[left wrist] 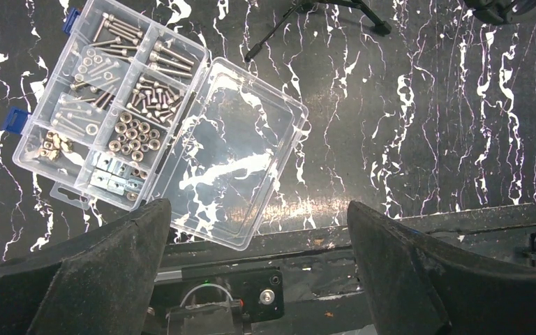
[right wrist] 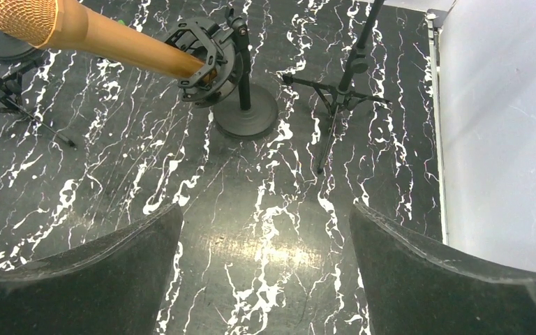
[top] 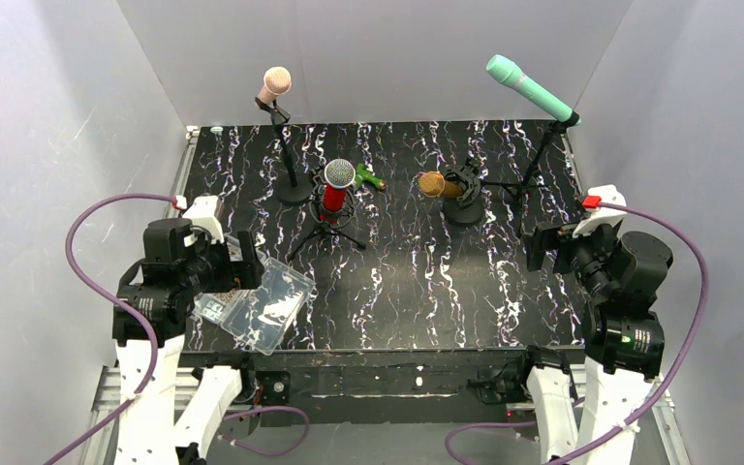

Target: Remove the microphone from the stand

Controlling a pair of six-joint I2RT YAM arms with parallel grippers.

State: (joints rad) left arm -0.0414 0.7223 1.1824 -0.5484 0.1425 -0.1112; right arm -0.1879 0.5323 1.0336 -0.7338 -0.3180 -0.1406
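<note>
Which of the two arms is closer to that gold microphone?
Right. The right gripper sits open to the right of the gold microphone; the left gripper is farther off to its left, by the clear box.

Blk table [top: 417, 281] w/ white veining; pink mic [top: 275, 83], red mic [top: 333, 200], gold mic [top: 438, 185], teal mic [top: 531, 87]; purple cable [top: 69, 242].

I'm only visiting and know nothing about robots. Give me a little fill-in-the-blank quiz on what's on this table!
The gold microphone sits in a mount on a ___ base.
The silver-headed microphone has a ___ body.
The box of screws has its lid ___.
The pink microphone stands at the back ___ corner of the table.
Missing words: round, red, open, left.
</note>
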